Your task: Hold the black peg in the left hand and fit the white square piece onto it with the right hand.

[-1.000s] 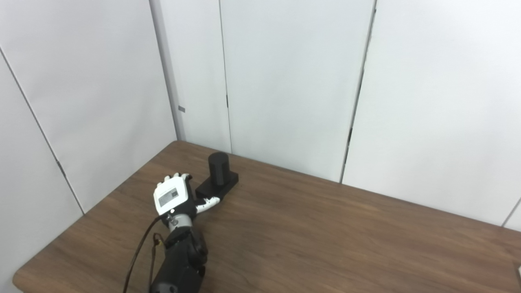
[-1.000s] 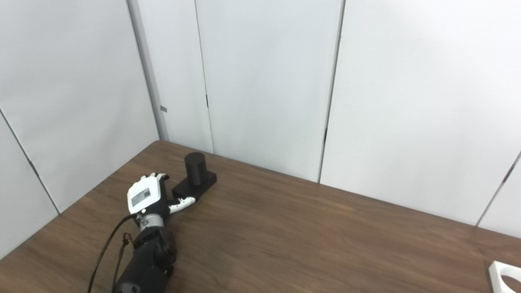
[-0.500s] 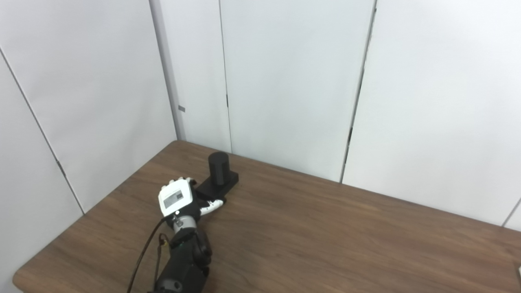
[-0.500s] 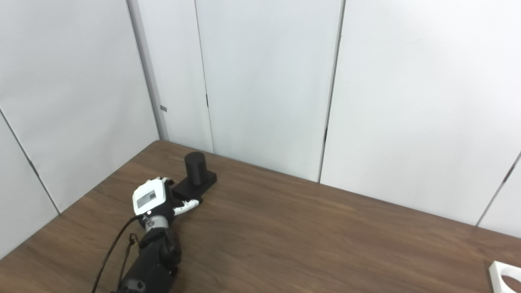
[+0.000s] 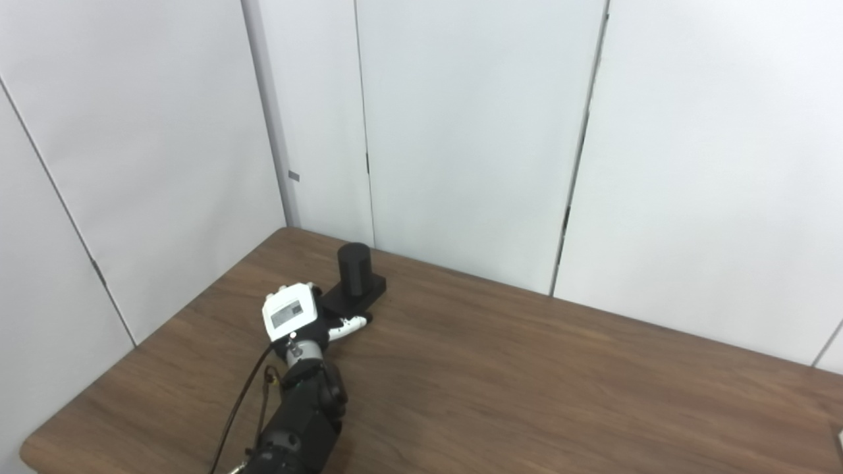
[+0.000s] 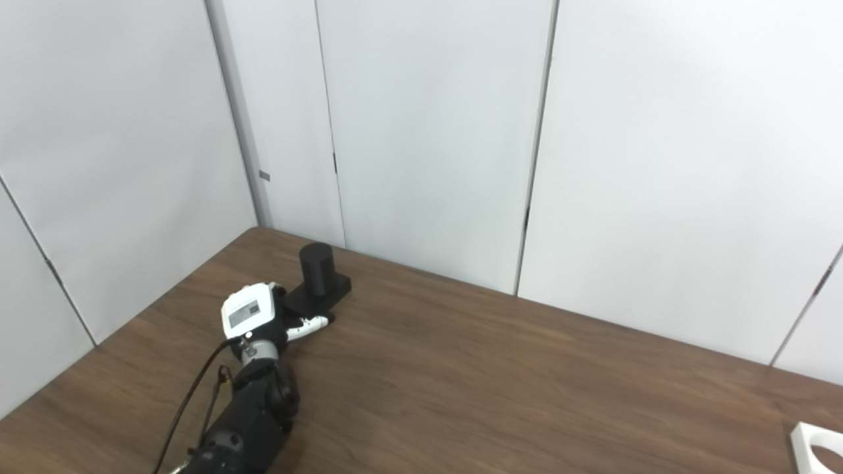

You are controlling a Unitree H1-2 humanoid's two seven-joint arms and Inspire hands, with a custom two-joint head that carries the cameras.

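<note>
The black peg stands upright on its flat black base near the table's far left corner. My left hand lies over the near end of that base, its white back facing me. The thumb sticks out to the right along the base's front edge, apart from the fingers, which are hidden behind the hand. I see no closed hold on the peg. The white square piece, with a round hole, lies cut off at the bottom right edge of the right eye view. My right hand is out of view.
The brown wooden table runs from the left corner to the right edge of the picture. White wall panels stand close behind its far edge and along its left side. A black cable hangs beside my left forearm.
My left hand has moved right and slightly forward, from just short of the base to over its near end. The peg and the white piece have not moved.
</note>
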